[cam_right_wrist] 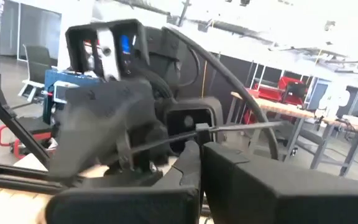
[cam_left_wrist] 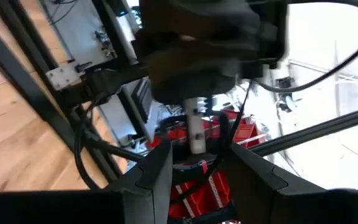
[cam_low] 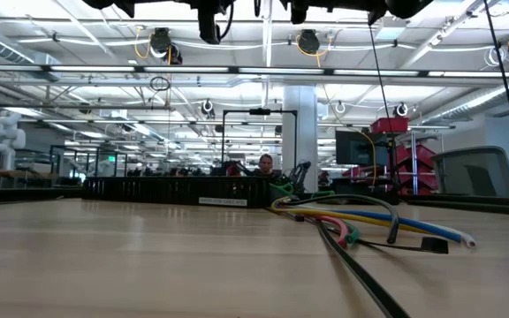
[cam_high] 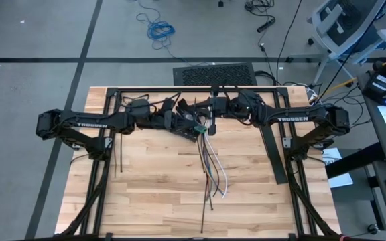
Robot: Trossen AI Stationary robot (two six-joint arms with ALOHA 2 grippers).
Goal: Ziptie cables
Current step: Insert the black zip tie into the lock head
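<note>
The cables (cam_high: 213,167), a loose bundle of white, red, green and blue wires, lie on the table (cam_high: 146,194) below the two grippers and also show in the low view (cam_low: 369,225). High above them my right gripper (cam_right_wrist: 201,146) is shut on a thin dark ziptie (cam_right_wrist: 241,129). My left gripper (cam_left_wrist: 197,171) faces it at close range, its fingers apart. A thin dark strip (cam_left_wrist: 219,146) runs down between those fingers. In the high view the two grippers meet at the table's far middle, the left gripper (cam_high: 191,124) beside the right gripper (cam_high: 216,107). My right gripper pinches the ziptie between its two fingertips at a small thicker spot (cam_right_wrist: 201,129) along the strip. The fingers come level from the table's right and lie across the strip. The strip runs out on both sides, clear of the table. My left gripper: I cannot tell whether its fingers touch the strip.
A long black flat strip (cam_high: 273,154) lies on the right of the table. Loose dark strips lie near the front edge (cam_high: 204,211) and at the left (cam_high: 119,157). A black frame (cam_high: 193,89) borders the far edge. Bare wood lies at the near left.
</note>
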